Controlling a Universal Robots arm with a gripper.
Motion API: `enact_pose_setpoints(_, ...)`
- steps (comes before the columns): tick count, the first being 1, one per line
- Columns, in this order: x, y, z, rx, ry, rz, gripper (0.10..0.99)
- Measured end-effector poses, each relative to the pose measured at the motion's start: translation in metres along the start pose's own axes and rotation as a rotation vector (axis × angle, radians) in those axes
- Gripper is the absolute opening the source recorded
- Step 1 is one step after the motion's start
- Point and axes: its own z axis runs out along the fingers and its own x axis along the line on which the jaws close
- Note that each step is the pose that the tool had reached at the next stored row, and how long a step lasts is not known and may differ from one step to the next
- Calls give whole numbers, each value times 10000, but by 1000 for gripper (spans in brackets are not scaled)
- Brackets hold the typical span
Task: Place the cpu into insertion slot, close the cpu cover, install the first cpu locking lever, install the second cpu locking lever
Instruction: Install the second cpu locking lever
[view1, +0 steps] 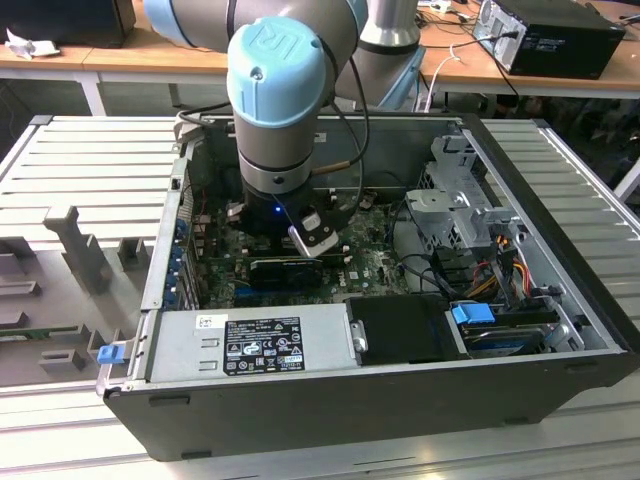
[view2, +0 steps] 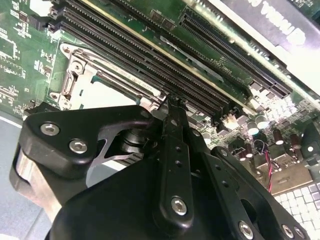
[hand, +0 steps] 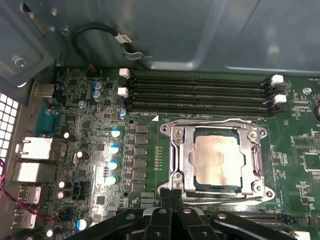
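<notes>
Claw (hand: 171, 192) fingertips together at cpu cover (hand: 176, 150) edge — cpu (hand: 216, 160) seated.

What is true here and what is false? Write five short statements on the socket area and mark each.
1. The cpu sits in the insertion slot. True.
2. The cpu cover stands upright. False: it lies flat around the cpu.
3. The gripper has its fingertips at the socket's edge. True.
4. The gripper holds the cpu. False: the cpu lies in the slot, apart from the fingertips.
5. The long memory slots hold modules. False: they hold none.
</notes>
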Motion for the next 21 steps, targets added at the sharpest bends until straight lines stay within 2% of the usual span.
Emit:
enact_pose_setpoints(7, 16, -9, 32, -30, 3, -1, 106)
enact_pose_setpoints(12, 26, 18, 78, -174, -3, -1, 106)
enact_pose_setpoints(13, 27, 27, 55, -179, -6, -1, 106)
enact_pose_setpoints(14, 27, 47, -14, -176, -4, 0, 106)
enact_pose_setpoints(15, 26, 58, -52, -176, -4, 0, 106)
enact_pose_setpoints(19, 24, 96, -177, -175, -4, 0, 106)
enact_pose_setpoints(21, 23, 105, -204, -174, -3, -1, 106)
